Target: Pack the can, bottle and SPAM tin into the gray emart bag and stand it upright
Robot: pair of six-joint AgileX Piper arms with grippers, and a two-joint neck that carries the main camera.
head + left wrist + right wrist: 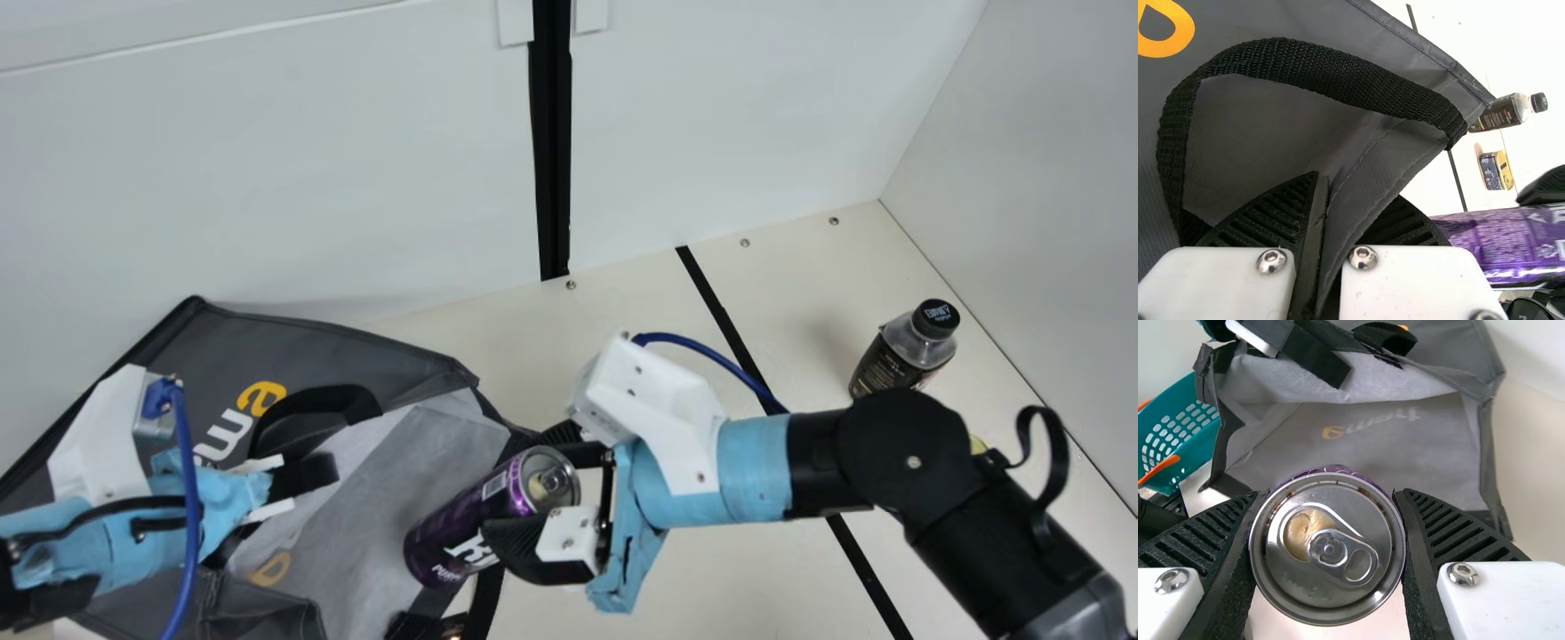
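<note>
slanting lengthwise, can (462,524), base toward gray bag (356,351), lid away, right fingers (520,544) clamped round can, left fingers (302,477) pinching bag's edge

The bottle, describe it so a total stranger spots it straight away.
Find the right side wall in the main view, then the right arm's black elbow. The bottle stands just beyond it: black cap, clear shoulders, dark label, unlike the purple can.

Can (444,535): glossy, smooth metal;
Bag (356,356): matt cloth, fairly smooth;
Strap (1331,77): rough, woven cloth;
Bottle (889,363): clear, glossy plastic;
SPAM tin (1491,171): shiny metal;
Basket (1188,457): smooth plastic;
Table (498,347): smooth, matt.
</note>
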